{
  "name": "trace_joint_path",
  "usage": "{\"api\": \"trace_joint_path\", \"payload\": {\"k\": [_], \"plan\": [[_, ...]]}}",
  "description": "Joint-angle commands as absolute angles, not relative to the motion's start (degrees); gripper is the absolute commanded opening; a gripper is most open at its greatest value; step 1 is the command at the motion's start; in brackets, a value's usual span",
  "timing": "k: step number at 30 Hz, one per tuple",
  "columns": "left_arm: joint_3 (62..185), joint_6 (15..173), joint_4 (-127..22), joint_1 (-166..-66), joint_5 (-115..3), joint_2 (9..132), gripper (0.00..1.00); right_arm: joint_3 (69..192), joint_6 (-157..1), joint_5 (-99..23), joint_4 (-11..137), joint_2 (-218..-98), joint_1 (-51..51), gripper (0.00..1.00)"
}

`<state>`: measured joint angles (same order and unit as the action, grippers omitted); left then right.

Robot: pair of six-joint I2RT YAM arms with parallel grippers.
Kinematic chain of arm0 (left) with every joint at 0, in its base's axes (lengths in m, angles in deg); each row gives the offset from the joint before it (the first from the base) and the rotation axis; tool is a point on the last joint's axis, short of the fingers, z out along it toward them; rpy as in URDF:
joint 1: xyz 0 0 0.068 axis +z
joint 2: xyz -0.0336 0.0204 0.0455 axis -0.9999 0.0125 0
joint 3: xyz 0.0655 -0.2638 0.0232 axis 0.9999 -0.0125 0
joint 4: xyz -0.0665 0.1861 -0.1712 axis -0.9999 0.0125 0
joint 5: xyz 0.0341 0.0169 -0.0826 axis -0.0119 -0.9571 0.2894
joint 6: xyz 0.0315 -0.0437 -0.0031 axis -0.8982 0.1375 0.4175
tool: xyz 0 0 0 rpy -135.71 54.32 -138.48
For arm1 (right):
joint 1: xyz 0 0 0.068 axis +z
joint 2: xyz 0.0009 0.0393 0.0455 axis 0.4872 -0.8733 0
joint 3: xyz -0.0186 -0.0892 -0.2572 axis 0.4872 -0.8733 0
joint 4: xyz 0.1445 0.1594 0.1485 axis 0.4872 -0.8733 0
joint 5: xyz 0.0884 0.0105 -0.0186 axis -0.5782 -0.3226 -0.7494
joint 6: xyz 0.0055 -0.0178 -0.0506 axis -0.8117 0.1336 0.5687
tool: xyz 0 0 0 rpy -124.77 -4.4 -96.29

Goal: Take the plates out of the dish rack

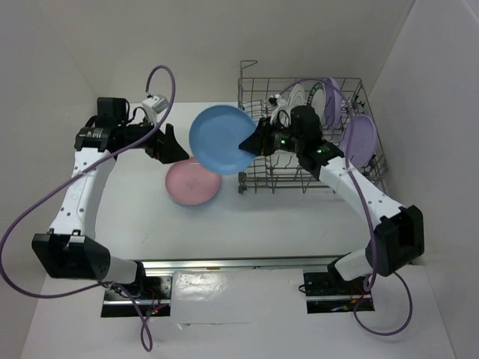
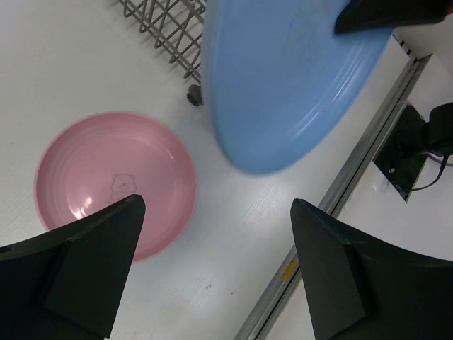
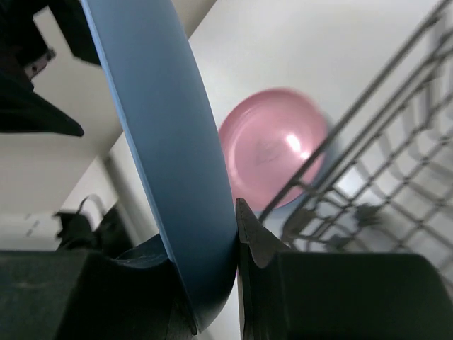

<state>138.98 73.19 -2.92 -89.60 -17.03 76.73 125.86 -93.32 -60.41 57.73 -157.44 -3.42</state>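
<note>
My right gripper (image 1: 251,144) is shut on the rim of a blue plate (image 1: 221,139) and holds it in the air, left of the grey wire dish rack (image 1: 254,97). The blue plate also shows in the right wrist view (image 3: 163,142), pinched between the fingers, and in the left wrist view (image 2: 290,78). A pink plate (image 1: 192,182) lies flat on the table below it. My left gripper (image 1: 174,144) is open and empty, just left of the blue plate. Lilac plates (image 1: 360,139) and white patterned ones (image 1: 313,96) stand in the rack.
White walls close in the table on the left, back and right. A metal rail (image 1: 239,263) runs along the near edge between the arm bases. Purple cables (image 1: 161,75) loop from both arms.
</note>
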Motion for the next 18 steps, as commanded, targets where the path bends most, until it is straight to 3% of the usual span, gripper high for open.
{"api": "trace_joint_path", "payload": {"k": [1, 4, 9, 12, 16, 17, 18], "plan": [[133.0, 75.4, -11.5, -89.7, -12.6, 73.4, 0.99, 125.3, -98.8, -75.5, 74.3, -157.5, -0.6, 0.00], [131.7, 74.0, -11.6, -89.7, -9.3, 72.7, 0.99, 124.4, -99.5, -75.5, 75.2, -159.3, 0.0, 0.00], [131.0, 76.1, -10.7, -89.7, -16.4, 75.7, 0.99, 121.8, -101.9, -77.9, 79.9, -159.8, 0.6, 0.00], [131.6, 77.1, -9.9, -89.7, -14.8, 76.4, 0.94, 121.8, -102.5, -78.6, 79.9, -161.5, 1.9, 0.00], [132.3, 79.7, -11.6, -89.7, -12.5, 75.9, 0.61, 120.5, -103.1, -78.6, 80.6, -162.5, 2.7, 0.00], [132.3, 79.7, -11.6, -89.7, -11.7, 75.9, 0.44, 120.5, -103.1, -78.6, 81.2, -162.5, 2.7, 0.00], [132.9, 79.7, -10.9, -89.7, -11.7, 75.9, 0.35, 120.5, -103.8, -78.6, 81.2, -163.1, 2.7, 0.00]]}}
